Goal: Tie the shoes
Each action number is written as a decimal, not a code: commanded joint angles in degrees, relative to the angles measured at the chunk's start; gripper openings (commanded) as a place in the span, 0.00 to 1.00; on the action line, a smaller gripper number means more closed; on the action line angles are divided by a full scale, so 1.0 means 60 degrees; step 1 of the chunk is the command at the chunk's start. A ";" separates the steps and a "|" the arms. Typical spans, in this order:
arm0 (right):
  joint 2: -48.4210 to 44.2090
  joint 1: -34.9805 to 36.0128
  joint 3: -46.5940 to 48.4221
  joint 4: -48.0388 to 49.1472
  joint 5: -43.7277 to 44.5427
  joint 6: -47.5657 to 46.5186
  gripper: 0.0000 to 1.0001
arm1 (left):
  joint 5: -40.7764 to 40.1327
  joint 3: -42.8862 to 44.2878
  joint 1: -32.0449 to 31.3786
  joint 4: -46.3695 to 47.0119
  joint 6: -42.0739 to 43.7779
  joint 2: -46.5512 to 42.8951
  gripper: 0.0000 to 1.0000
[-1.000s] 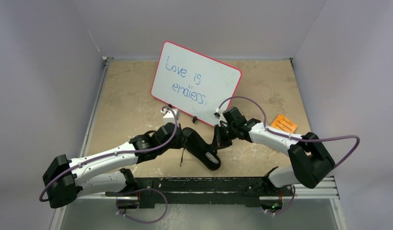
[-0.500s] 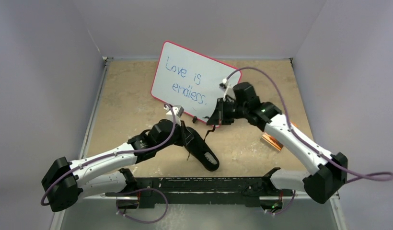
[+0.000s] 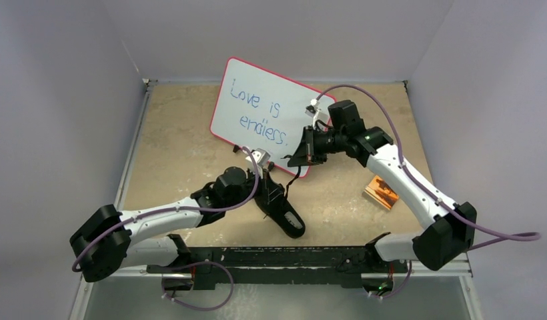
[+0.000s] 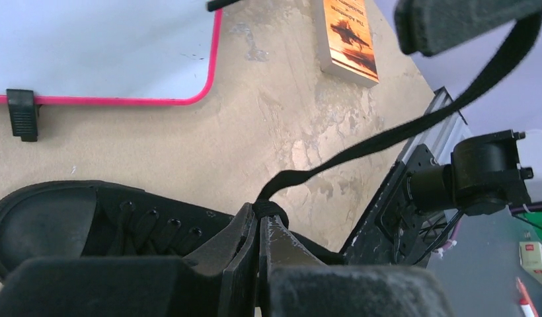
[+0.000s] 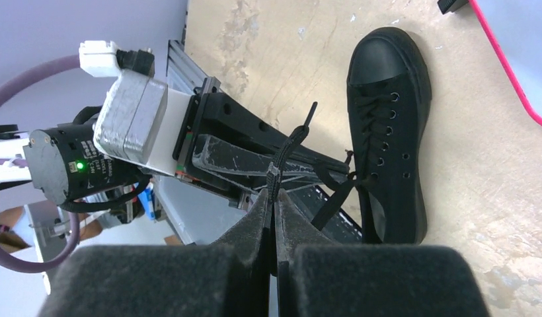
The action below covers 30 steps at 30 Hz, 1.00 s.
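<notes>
One lace [image 4: 387, 137] runs between our left gripper [image 4: 258, 216] and right gripper [image 5: 275, 196], both clamped on it; we judge the cinch wants opposed pulling.

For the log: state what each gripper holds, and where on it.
The left gripper pinches a black lace close above the sneaker; the right gripper pinches that lace near its free tip, slack between them.

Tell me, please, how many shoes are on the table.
1. The shoe lies on the table, on the arms' side of the whiteboard. The left tool and right tool both pinch its lace. No second shoe shows; the arms hide little.
</notes>
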 commanded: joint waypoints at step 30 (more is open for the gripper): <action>0.0818 -0.0413 0.0984 -0.0043 -0.1525 -0.0236 0.00 | 0.0726 -0.0254 -0.0111 0.2081 0.1667 0.0234 0.26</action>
